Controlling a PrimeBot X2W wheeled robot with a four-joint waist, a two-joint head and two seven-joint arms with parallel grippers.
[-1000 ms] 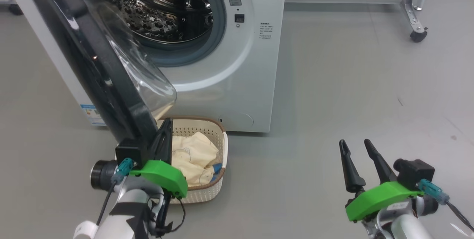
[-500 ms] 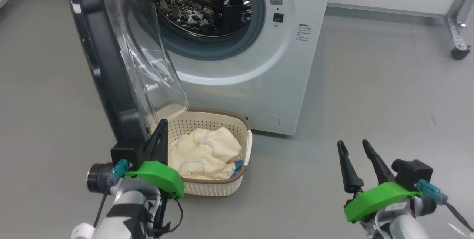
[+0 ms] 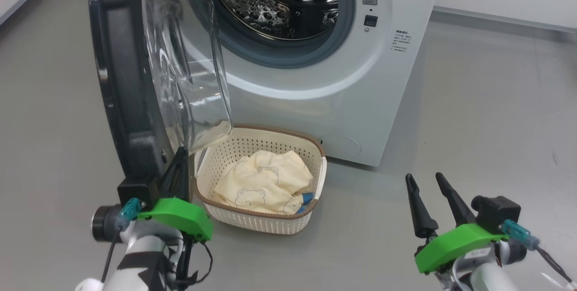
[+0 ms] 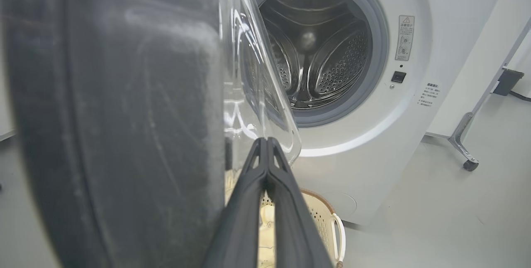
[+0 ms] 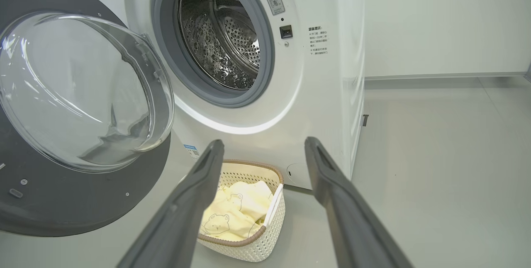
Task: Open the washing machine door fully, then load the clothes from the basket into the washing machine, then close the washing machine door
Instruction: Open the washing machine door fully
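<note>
Shut tight on nothing, the left gripper (image 3: 181, 152) has its 2 fingers (image 4: 244, 210) tucked along the inner side of the door (image 3: 119, 102), low down, just beside the glass bowl (image 3: 189, 70). Whether they actually bear on the black rim, we cannot tell. We see the door standing roughly square to the front of the washer (image 3: 324, 97), so we judge step 1, opening it fully, as not yet done. Right in front of the washer sits the basket (image 3: 270, 230), near that bowl's lower edge, with the clothes (image 3: 266, 183) heaped inside. Well out from the washer's front, to our right, the right gripper (image 3: 423, 176) hangs over the floor (image 3: 473, 115), jaws spread wide and empty. Now for doing this well: we would press on the rim, never the glass, and sweep away from the washer's front along the hinge arc. We would stay clear of the basket, and slow near the stop so the fingers do not slide off.
</note>
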